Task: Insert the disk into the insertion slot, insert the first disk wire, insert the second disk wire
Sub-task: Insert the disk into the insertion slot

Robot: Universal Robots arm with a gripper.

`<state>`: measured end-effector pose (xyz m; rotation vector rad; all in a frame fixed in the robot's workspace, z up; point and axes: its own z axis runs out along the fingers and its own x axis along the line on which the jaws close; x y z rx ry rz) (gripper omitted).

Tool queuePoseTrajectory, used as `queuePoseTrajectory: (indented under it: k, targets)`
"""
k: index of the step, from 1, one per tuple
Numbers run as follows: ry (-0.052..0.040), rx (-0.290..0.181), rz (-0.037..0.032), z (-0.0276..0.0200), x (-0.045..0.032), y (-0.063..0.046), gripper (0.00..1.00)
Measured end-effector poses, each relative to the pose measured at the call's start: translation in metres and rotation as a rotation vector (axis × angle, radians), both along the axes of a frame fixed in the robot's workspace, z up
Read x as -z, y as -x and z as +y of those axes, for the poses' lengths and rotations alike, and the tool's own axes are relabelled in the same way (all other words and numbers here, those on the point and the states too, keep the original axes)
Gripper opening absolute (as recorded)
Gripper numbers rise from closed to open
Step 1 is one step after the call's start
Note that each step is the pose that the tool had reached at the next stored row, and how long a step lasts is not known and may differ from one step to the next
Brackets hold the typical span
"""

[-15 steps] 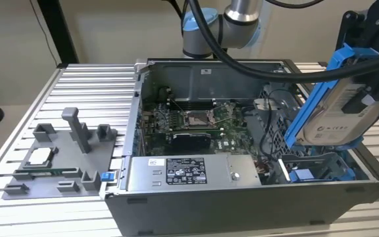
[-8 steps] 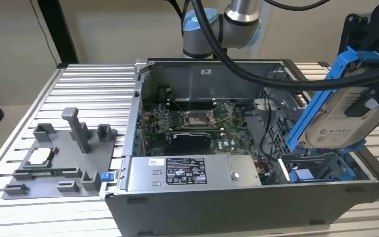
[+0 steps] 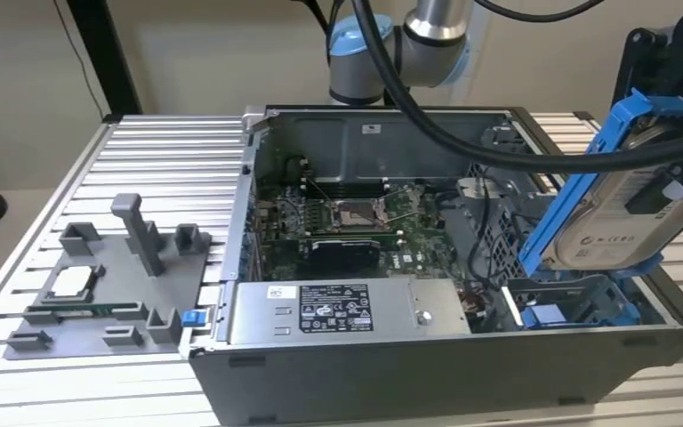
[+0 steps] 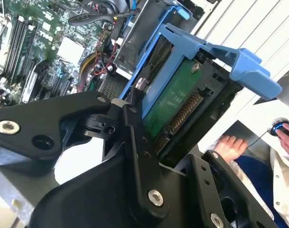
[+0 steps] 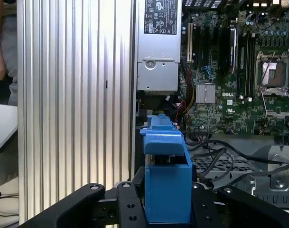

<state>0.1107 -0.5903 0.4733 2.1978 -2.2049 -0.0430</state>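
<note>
One disk [image 3: 608, 222] in the gripper [image 5: 168, 209], over one insertion slot [image 3: 573, 301].

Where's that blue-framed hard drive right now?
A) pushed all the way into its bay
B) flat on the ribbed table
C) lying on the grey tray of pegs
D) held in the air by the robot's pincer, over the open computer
D: the pincer grips the disk, which hangs tilted above the insertion slot, not yet in it.
</note>
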Motion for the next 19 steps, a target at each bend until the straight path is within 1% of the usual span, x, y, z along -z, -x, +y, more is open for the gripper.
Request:
queuePoseTrajectory:
  k: [9,19]
  targets:
    - [0.0001,0.0,0.0002,-0.0011,0.0008,-0.0024,0.0]
    - [0.0001,0.0,0.0003,-0.0024,0.0039,-0.0045,0.0]
